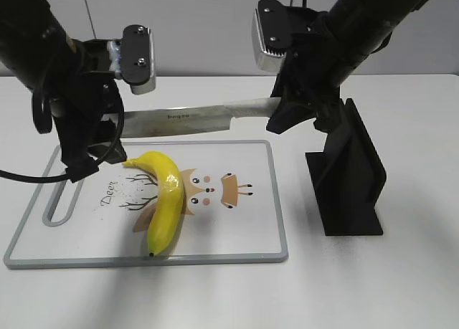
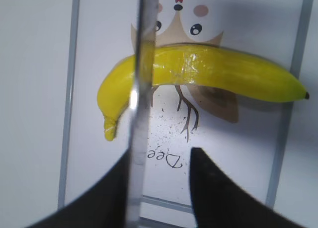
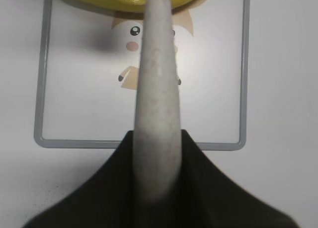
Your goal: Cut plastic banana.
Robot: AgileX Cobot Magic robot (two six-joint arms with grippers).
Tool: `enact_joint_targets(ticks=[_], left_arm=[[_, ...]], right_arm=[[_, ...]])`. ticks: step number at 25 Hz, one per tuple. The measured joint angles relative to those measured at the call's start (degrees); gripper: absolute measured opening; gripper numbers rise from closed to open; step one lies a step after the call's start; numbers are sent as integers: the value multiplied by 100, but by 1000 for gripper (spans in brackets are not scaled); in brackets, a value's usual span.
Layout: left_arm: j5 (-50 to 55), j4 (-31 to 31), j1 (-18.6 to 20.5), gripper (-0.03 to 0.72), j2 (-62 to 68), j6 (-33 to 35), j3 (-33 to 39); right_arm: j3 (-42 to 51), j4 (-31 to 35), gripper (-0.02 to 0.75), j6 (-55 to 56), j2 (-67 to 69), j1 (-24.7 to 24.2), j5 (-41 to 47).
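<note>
The plastic banana [image 1: 164, 200] lies on its side on the cutting board [image 1: 237, 243], which rests flat on the white desk [image 1: 373, 286]. The banana's stem end points toward the board's far left, its dark tip toward the near edge, and its shiny band sits over the cartoon deer [image 1: 215, 189] printed mid-board. Left of the banana, the printed word "Deer" [image 1: 109, 194] can be read, next to the board's slot handle [image 1: 61, 200].

Above the board's far edge a knife [image 1: 193, 120] hangs level, clear of the banana. Small lettering on its blade is too blurred to read. The right hand [image 1: 276, 114] is clamped on the knife's pale handle [image 3: 158, 104]. The left hand [image 1: 115, 125] is at the blade's tip end; in the left wrist view the blade runs against one dark finger [image 2: 117, 193] while the other stands apart, so it does not grip the blade.

A black knife stand [image 1: 348, 178] stands on the desk just right of the board.
</note>
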Motion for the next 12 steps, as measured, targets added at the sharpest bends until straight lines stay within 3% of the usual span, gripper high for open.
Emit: enact_joint_targets(ticks=[1,3,8,12], left_arm=[[23,-45,0,490,0,0,0],[29,-118,0,611,-6,0,0],[-54,-156,0,652,-169,-26,0],[-98,-61,0,652,-431,-414,0]], right_arm=[[0,-12,162,28,0,0,-6],[0,-50,162,45,0,-5,-6],[0,-227,162,100,-5,-5,21],[0,-304,162,512,-5,-5,175]])
